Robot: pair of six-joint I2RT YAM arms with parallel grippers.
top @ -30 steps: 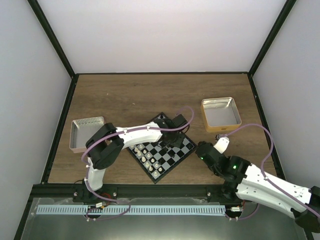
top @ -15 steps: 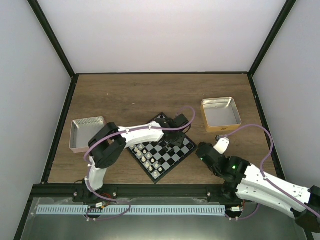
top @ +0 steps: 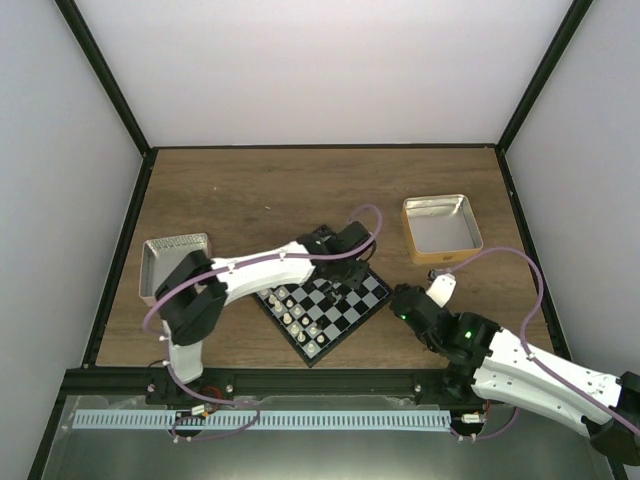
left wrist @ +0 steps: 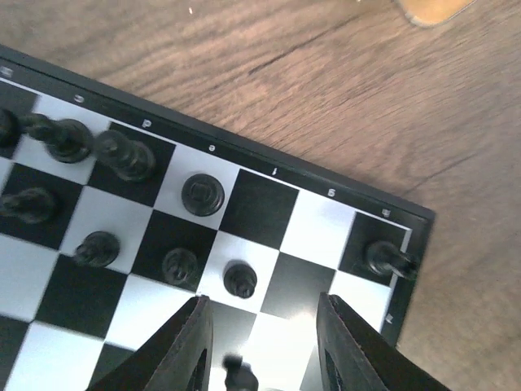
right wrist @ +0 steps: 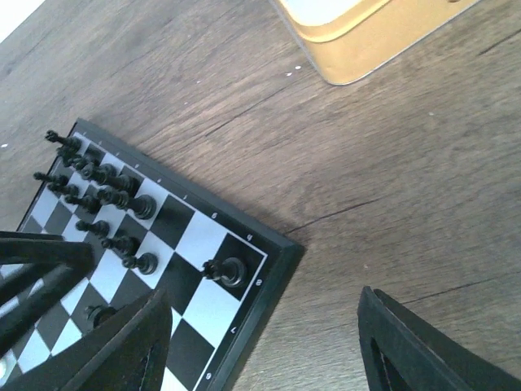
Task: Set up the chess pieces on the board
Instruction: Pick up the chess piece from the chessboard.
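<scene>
Overhead, the tiny black and cream chess pieces (top: 292, 312) are too small for me to sort. My white left arm (top: 270, 268) hides the far corner of the black-and-grey checked board (top: 335, 325). In the left wrist view, one blurred black piece (left wrist: 238, 376) runs off the bottom edge.

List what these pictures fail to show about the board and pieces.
- Top view: the left arm covers the board's far corner; chess pieces too small to identify.
- Left wrist view: the black piece between the fingers is cut off by the bottom edge.
- Right wrist view: own fingers and frame edges hide much of the board.
</scene>
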